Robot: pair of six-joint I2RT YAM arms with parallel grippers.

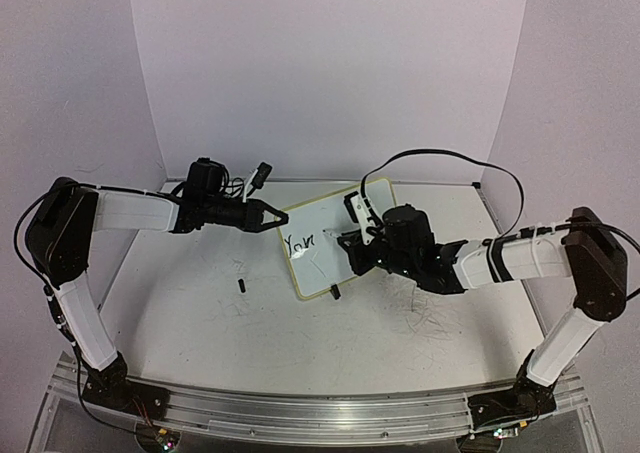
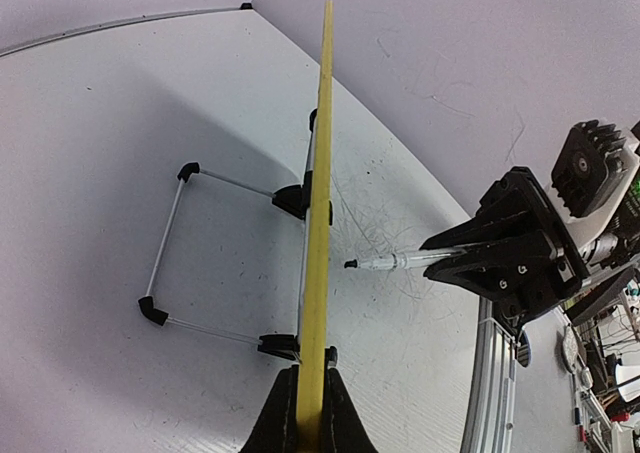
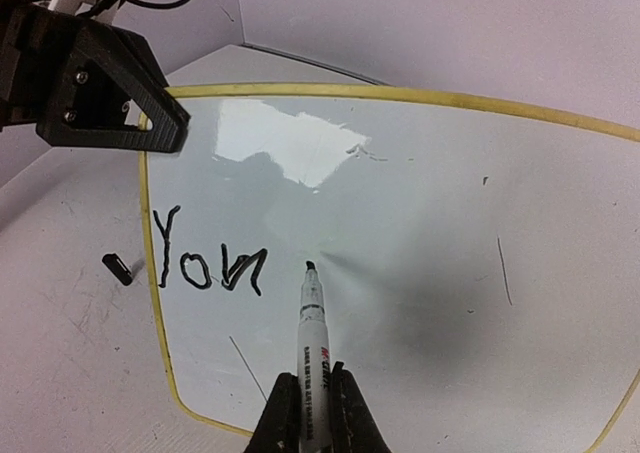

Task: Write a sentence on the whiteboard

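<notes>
Glossy yellow-rimmed whiteboard [image 3: 420, 203], slim white marker [image 3: 312, 325]

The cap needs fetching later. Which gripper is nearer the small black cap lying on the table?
Left. The left gripper, shut on the edge of the whiteboard, hangs just beyond the cap; the right gripper, holding the marker over the board, is farther off.

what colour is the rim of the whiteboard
Pale yellow. The whiteboard rim shows best in the right wrist view.
</notes>
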